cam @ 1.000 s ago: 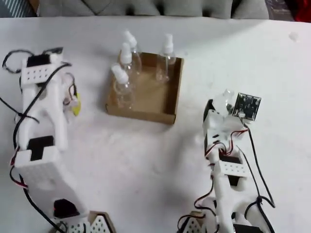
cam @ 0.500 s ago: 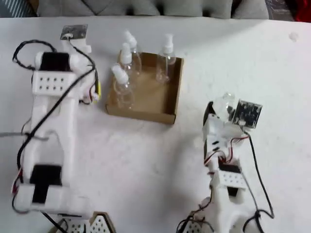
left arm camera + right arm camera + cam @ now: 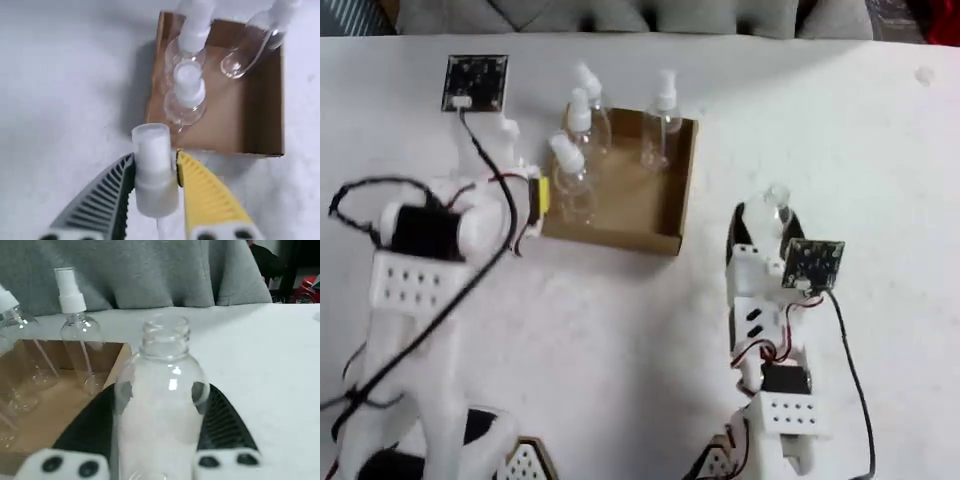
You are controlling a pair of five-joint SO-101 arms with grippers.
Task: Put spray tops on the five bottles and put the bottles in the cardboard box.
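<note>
Capping the fifth bottle (image 3: pixel 161 430): uncapped, upright, grasped by the right gripper (image 3: pixel 161 390), well right of the box (image 3: pixel 610 237). Grasping the last top (image 3: pixel 152 175) in the left gripper (image 3: pixel 154 159), just beside the box's left side. Four capped bottles (image 3: pixel 582 150) already in the box. Next, likely: carry top across, centre over the open neck (image 3: pixel 165 330), lower, seat; then box the bottle.

Legible text: none in any view.
Bottles (image 3: pixel 660 135): clear, no label readable.
Cardboard box (image 3: pixel 630 200): plain, no print or numbers readable.
</note>
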